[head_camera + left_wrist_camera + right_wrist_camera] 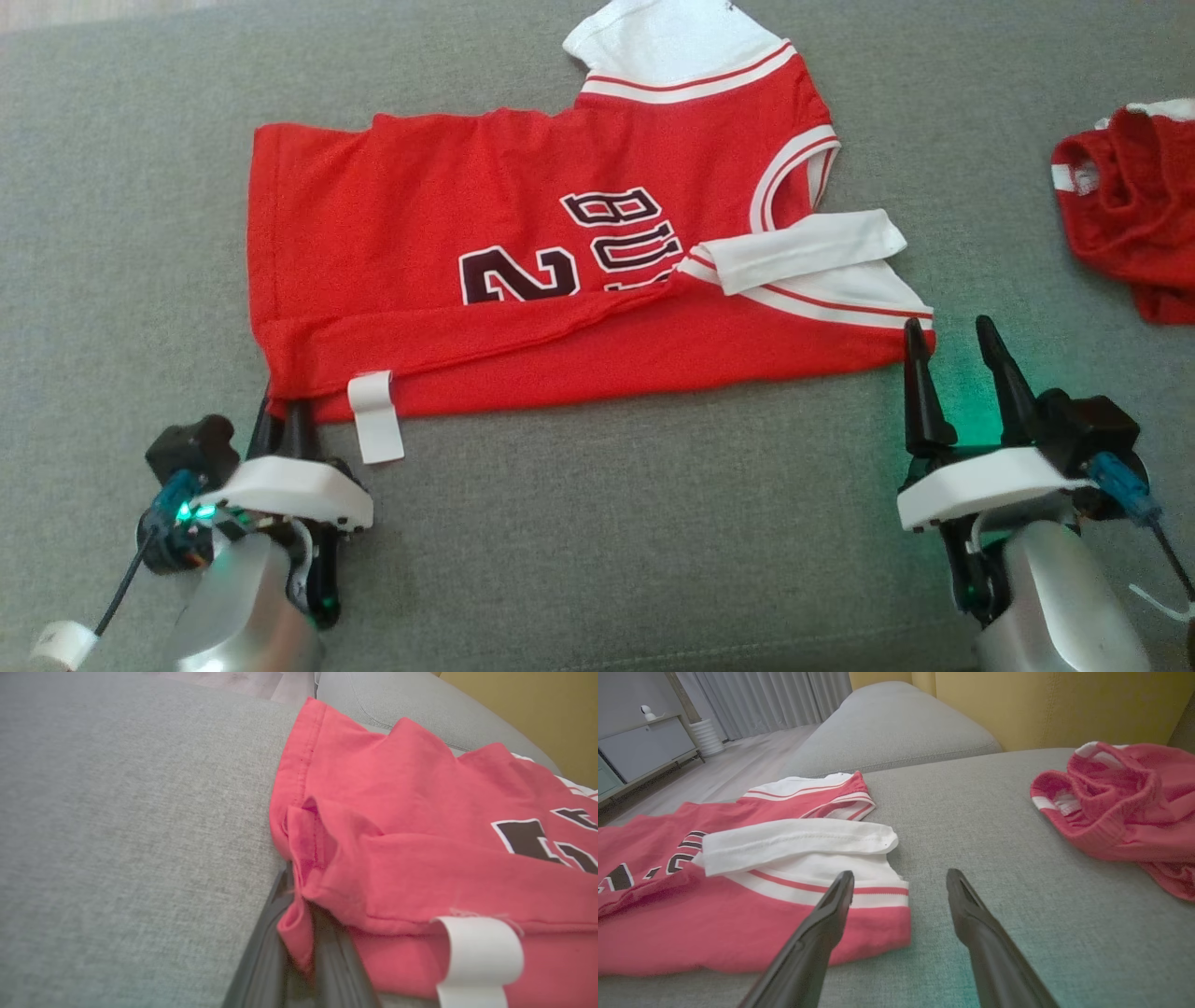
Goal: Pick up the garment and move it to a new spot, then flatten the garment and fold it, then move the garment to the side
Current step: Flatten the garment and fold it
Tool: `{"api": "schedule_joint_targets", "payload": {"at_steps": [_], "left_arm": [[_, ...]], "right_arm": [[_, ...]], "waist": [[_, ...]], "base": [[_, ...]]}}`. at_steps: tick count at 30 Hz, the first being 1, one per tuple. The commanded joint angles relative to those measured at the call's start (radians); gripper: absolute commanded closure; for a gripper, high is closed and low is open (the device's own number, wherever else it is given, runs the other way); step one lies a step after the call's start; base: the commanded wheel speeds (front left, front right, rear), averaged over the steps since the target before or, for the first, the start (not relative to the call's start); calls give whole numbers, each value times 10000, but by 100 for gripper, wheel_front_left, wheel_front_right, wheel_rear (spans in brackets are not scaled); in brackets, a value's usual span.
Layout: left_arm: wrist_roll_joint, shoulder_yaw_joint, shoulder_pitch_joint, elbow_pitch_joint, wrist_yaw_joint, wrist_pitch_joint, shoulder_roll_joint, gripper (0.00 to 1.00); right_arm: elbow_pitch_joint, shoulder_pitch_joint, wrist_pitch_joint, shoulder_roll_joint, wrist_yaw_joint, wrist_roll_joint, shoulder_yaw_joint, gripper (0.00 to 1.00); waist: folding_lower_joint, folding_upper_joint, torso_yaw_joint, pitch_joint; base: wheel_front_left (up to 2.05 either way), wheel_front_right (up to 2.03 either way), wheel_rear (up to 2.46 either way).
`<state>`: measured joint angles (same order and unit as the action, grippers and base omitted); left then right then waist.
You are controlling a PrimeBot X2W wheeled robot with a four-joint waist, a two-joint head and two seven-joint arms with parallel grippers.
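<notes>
A red jersey [420, 205] with white sleeves and dark lettering lies spread on the grey sofa cushion [616, 523]. Its near long edge is folded over onto the front. A white tag [376, 420] hangs from the near hem. My left gripper [285, 411] is shut on the jersey's near left hem corner. In the left wrist view, red fabric [299, 933] is pinched between the dark fingers [266, 952]. My right gripper [949, 329] stands open just off the near right corner, by the white sleeve [794, 842]. Its left finger [831, 914] overlaps the jersey's edge, and nothing is between the fingers.
A second red garment [1130, 224] lies crumpled at the right edge of the cushion, also seen as the crumpled garment [1120, 798] in the right wrist view. Beyond the cushion are a yellow backrest [1041, 704], a wooden floor [752, 760] and curtains [775, 695].
</notes>
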<state>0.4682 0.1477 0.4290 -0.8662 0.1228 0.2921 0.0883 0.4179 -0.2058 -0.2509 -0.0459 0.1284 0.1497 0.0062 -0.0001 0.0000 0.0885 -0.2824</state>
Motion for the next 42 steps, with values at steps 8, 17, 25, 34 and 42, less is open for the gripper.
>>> {"api": "schedule_joint_targets", "payload": {"at_steps": [8,17,25,34,42], "left_arm": [[645,901,-163,-183,78,-303,-327,100],[705,1086,-159,162,78,-303,-216,100],[855,1024,-206,754,78,-303,-235,100],[987,493,-69,2074,78,-303,-194,100],[1074,-144,-199,2285,78,-303,-23,100]], "right_arm": [[1079,-855,-109,-43,23,386,230,0],[3428,-1517,-109,-43,23,906,880,0],[4006,-1887,-109,-43,23,2411,1693,100],[3163,-2228,-109,-43,23,3038,963,100],[3752,-2656,-109,-43,23,3442,666,100]], "waist": [[1,0,-180,-133],[1,0,-448,-171],[1,0,-569,-125],[1,0,-757,486],[1,0,-885,1813]], "base": [[0,0,0],[0,0,0],[0,0,0],[0,0,0],[0,0,0]]}}
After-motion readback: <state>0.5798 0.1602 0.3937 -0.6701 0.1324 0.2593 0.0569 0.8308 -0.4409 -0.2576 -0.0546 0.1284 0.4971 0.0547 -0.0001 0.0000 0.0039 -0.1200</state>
